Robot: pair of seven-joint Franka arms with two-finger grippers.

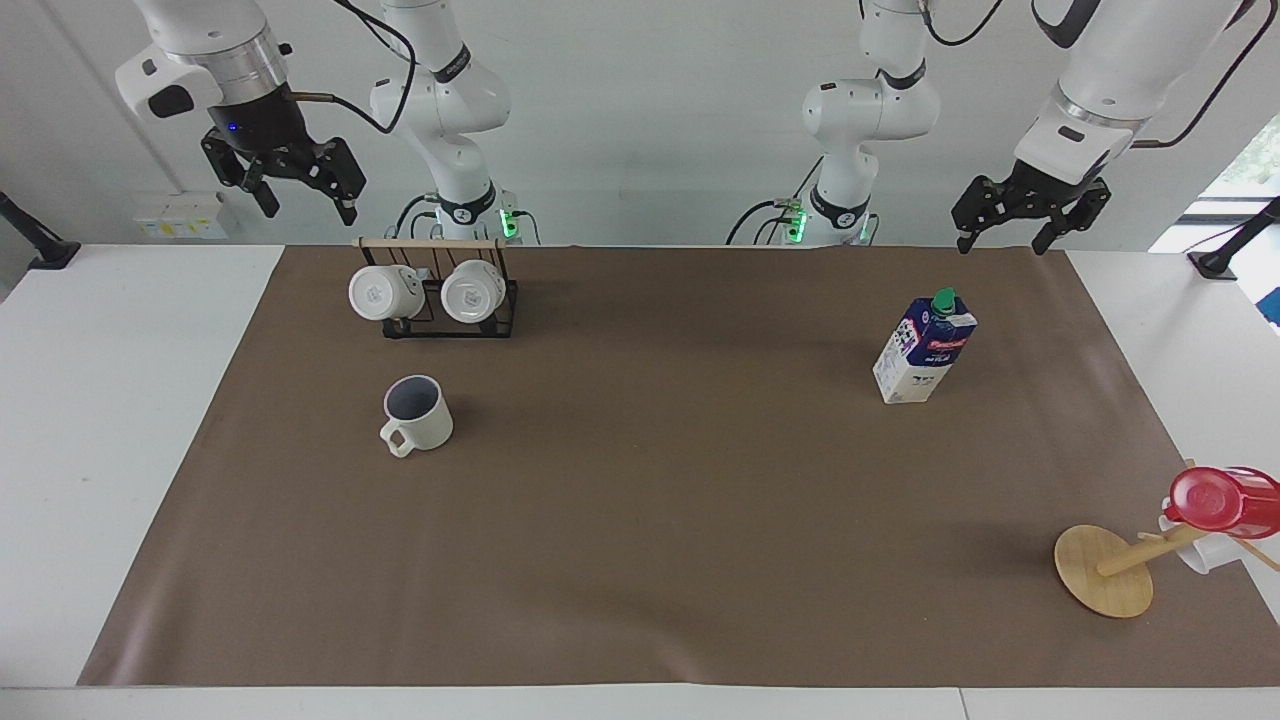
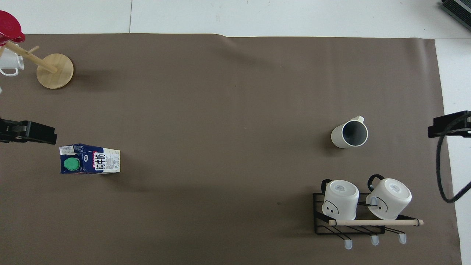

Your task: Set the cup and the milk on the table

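Facing view: you see the cup [image 1: 419, 414] standing upright on the brown paper sheet [image 1: 660, 520] of the bench [image 1: 110, 420], toward the right arm's end, its loop handle turned away from the robots. Just nearer to the robots than the cup, a black wire rack [image 1: 448, 295] carries two white mugs [image 1: 385, 292] lying on their sides. Well apart from these, toward the left arm's end, the milk [image 1: 923, 347] stands upright on the same sheet, green cap on top. Farther from the robots than the milk, at the sheet's corner, a wooden peg stand [image 1: 1105, 571] holds a red plastic cup [image 1: 1220, 500].

Both arms wait, raised. The right end effector [image 1: 298, 190] hangs high over the bench beside the rack, fingers spread wide and holding nothing. The left end effector [image 1: 1005, 232] hangs high over the sheet, beside the milk, fingers likewise spread wide and empty. From the overhead view, the cup [image 2: 349, 134] shows its grey-blue inside, and the milk [image 2: 89, 159] shows its cap.
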